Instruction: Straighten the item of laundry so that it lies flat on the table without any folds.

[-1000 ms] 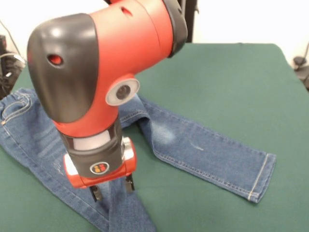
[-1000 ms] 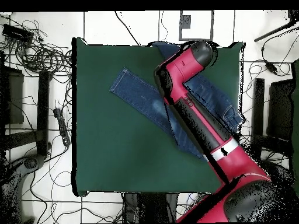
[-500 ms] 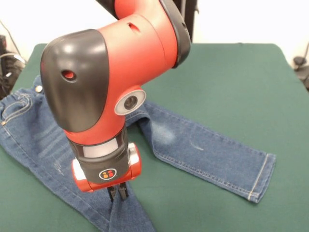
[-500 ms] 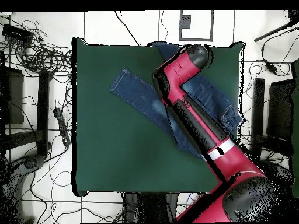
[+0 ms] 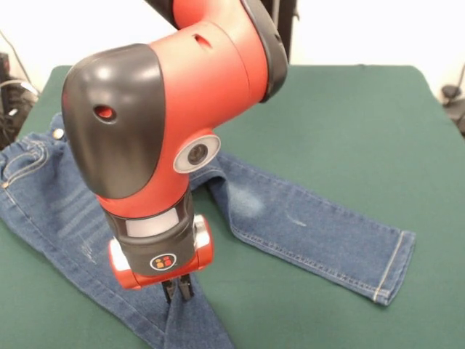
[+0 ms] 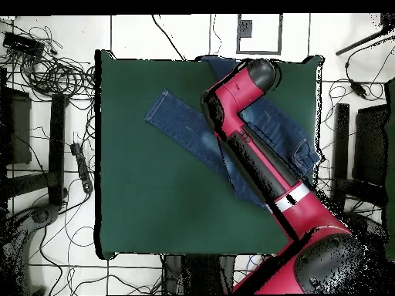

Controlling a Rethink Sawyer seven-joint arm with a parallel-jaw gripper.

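The blue jeans (image 5: 305, 222) lie on the green table (image 5: 349, 123). The waist is at the left edge, one leg runs right to its cuff (image 5: 392, 265), and the other leg runs down out of the picture's bottom. My gripper (image 5: 178, 291) points straight down on that lower leg, with its fingers pressed together on the denim. In the overhead view the jeans (image 6: 181, 127) lie across the table's (image 6: 154, 200) upper right part. There the arm (image 6: 247, 139) covers the gripper and much of the jeans.
The arm's big red and black joint (image 5: 145, 109) hides the crotch of the jeans in the front view. Cables (image 6: 54, 73) and dark stands (image 6: 58, 146) lie on the floor around the table. The jeans' waist hangs near the table's edge (image 5: 14, 145).
A second ago the fingers were open astride the lower leg; the gripper has come a little lower and to the right and shut on the denim. Nothing has moved in the last half second.
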